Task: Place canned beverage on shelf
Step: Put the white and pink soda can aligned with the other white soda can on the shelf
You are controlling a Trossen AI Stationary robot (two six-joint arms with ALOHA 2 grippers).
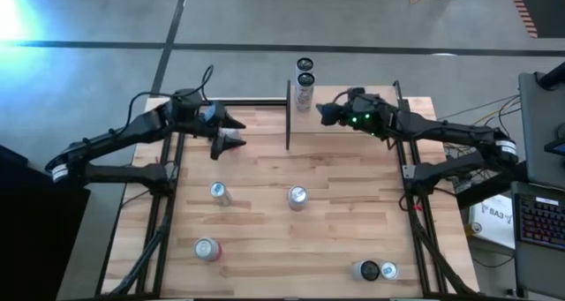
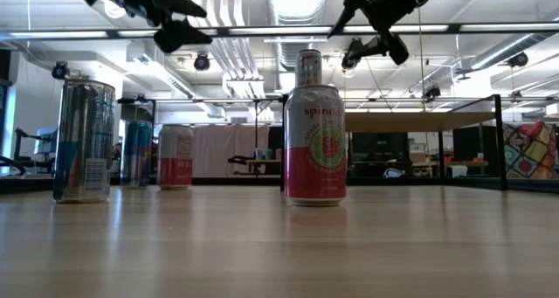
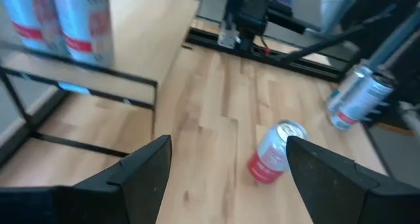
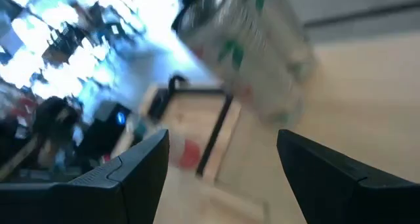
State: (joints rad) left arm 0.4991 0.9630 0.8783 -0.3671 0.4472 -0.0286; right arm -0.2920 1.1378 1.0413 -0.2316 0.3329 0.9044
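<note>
Left gripper (image 1: 231,131) hovers spread and empty above the table; right gripper (image 1: 328,112), also spread, sits beside shelved cans (image 1: 305,82) I judge delivered.

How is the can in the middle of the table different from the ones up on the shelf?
The middle can stands alone on the striped tabletop; the shelf cans stand as a pair on the shelf at the far edge. The middle can looks short and pink-labelled in the low view; the shelf cans look taller and slimmer. All stand upright.

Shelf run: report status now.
Left tool open, empty, above table. Right tool open, empty, beside two tall pale cans on pale wood shelf. Red-and-silver upright can mid-table, unobstructed.
</note>
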